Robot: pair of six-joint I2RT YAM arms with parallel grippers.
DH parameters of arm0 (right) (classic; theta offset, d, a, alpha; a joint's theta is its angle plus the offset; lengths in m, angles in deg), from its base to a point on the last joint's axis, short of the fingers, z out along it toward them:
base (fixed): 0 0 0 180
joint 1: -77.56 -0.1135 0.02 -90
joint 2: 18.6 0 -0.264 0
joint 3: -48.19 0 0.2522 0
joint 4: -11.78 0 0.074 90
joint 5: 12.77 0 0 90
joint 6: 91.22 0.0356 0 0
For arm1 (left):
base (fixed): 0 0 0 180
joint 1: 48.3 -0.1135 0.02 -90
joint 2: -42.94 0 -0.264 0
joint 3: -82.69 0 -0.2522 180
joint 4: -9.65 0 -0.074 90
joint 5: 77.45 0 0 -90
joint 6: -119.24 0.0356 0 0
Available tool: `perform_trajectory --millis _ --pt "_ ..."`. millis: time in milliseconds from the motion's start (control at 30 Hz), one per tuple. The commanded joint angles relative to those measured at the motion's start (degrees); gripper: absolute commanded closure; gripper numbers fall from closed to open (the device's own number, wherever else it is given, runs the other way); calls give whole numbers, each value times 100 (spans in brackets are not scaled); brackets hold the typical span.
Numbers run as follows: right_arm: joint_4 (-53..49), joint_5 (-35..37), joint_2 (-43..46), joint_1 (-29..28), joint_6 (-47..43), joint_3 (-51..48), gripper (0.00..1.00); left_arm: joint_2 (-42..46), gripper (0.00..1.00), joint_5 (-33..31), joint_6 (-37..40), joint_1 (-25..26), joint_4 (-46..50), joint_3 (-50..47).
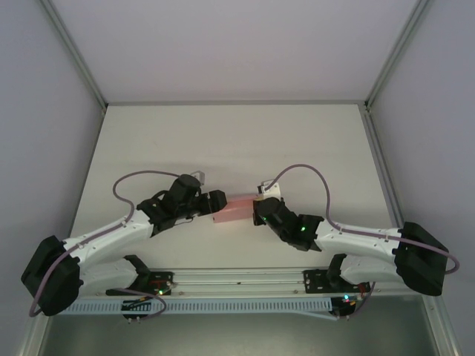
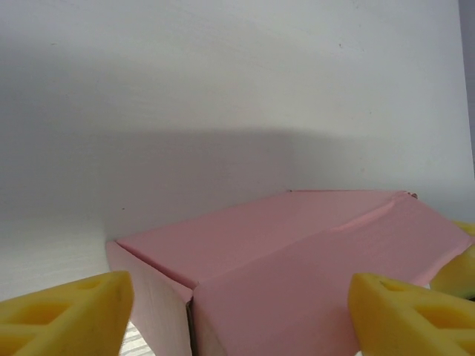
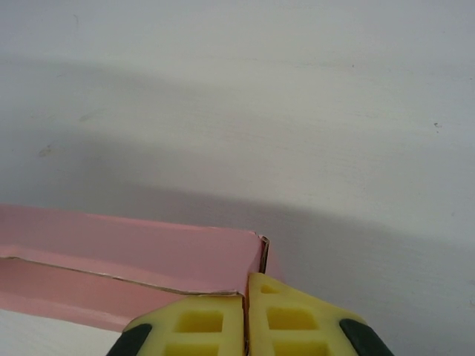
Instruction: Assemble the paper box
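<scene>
**Arm pose.** The left arm (image 1: 111, 233) reaches from its base at the near left corner forward and inward, with its wrist held low over the counter (image 1: 237, 141). The right arm (image 1: 356, 233) mirrors this pose from the near right corner. The two wrists face each other across the paper box (image 1: 234, 210). The box is held above the counter between them, somewhat nearer the near edge than the far one.

**Left pincer** (image 2: 241, 289). The jaws are spread wide. Its yellow fingers (image 2: 67, 315) stand one at each side of the box end, and the box occupies the gap. The left wrist view does not show whether either pad presses the card.

**Right pincer** (image 3: 245, 293). The jaws are narrow, almost together. At the box corner, the thin upper edge of the card wall runs into the slit between the two yellow pads (image 3: 200, 322), so this pincer is clamped on the box. In the left wrist view, one yellow tip (image 2: 460, 271) of it shows at the far right corner of the box.

**Paper box.** It is pink and folded into a low rectangular form. The upper panel carries a slanting crease. In the right wrist view, a flap edge lies along the inside of the long wall.

**Surroundings.** A light purple cable (image 1: 126, 185) loops above each wrist. A metal rail (image 1: 237, 278) runs along the near edge between the bases. Pale walls (image 1: 44, 111) enclose the counter.
</scene>
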Motion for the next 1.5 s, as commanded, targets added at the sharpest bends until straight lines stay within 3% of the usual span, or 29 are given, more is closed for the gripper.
perform_trajectory --millis 0,133,333,400,467,633,733,867,1067,1233,1467 --pt "-373 -306 19 -82 290 44 85 -2 30 53 -31 -42 -55 -152" --pt "-311 -737 302 -77 354 130 61 -29 35 2 -86 -34 -111 -242" --pt "-613 -822 803 -69 572 222 42 -123 35 -1 -51 -41 -169 -233" --pt "-598 -743 937 -63 679 206 31 -141 44 24 -34 -35 -161 -224" --pt "-749 -516 983 32 1031 291 24 -136 45 45 -38 -35 -137 -216" --pt "-1082 -1015 600 750 1496 674 25 -35 40 55 2 -38 -156 -242" --pt "-1512 -1273 243 1000 1646 884 35 -52 39 57 17 -37 -139 -211" --pt "-1437 -1456 133 998 1770 580 42 -92 38 60 19 -36 -157 -224" --pt "-434 -1785 42 1016 2164 -448 54 -119 38 86 45 -35 -158 -198" --pt "-320 -1865 -190 1011 2307 -701 69 -163 37 112 89 -39 -122 -123" --pt "168 -1951 -353 870 2417 -1282 72 -71 37 111 57 -66 -118 -129"
